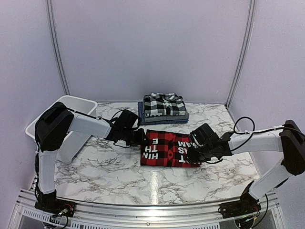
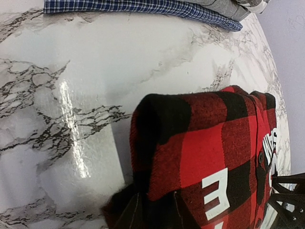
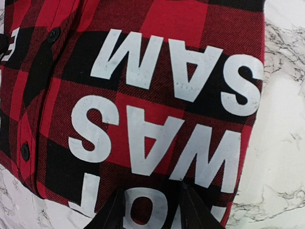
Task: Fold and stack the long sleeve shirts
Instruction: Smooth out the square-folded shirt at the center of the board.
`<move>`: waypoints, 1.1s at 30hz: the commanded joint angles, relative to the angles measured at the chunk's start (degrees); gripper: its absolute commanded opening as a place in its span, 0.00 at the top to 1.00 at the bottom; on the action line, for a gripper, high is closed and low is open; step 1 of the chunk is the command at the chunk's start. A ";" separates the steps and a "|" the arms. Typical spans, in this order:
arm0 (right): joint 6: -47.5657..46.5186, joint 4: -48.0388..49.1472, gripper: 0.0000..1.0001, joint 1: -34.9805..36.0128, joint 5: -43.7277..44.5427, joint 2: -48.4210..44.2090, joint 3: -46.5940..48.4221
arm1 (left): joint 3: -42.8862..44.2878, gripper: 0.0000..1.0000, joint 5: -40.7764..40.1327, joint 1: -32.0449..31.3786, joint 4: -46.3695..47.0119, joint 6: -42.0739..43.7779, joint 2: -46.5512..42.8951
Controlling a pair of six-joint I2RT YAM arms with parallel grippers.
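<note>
The red-and-black check shirt (image 1: 167, 149) lies folded on the marble table, white letters facing up. My left gripper (image 1: 138, 137) is at its left end, and in the left wrist view its jaws (image 2: 156, 210) are part open at the thick folded edge of the shirt (image 2: 205, 143). My right gripper (image 1: 194, 155) is at the right end. Its jaws (image 3: 152, 210) are opening at the lettered edge of the shirt (image 3: 157, 95). Behind it sits a stack of folded shirts, with the black-and-white plaid shirt (image 1: 163, 105) on top of a blue one (image 2: 143, 7).
A white tub (image 1: 71, 102) stands at the back left, behind my left arm. The marble table (image 1: 109, 167) runs bare toward the near metal rail. Pale walls close the back and sides.
</note>
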 commanded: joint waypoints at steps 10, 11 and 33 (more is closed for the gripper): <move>-6.61 -3.12 0.57 -1.49 1.51 5.39 18.31 | -9.31 0.69 0.59 1.94 0.46 0.75 -9.05; -7.05 -3.04 0.58 -1.24 1.53 7.43 19.93 | -10.71 0.68 1.00 2.12 0.99 0.22 -9.91; -10.48 -7.04 0.51 -0.02 7.63 28.88 40.73 | -14.67 0.66 8.01 2.33 4.94 -0.99 -8.73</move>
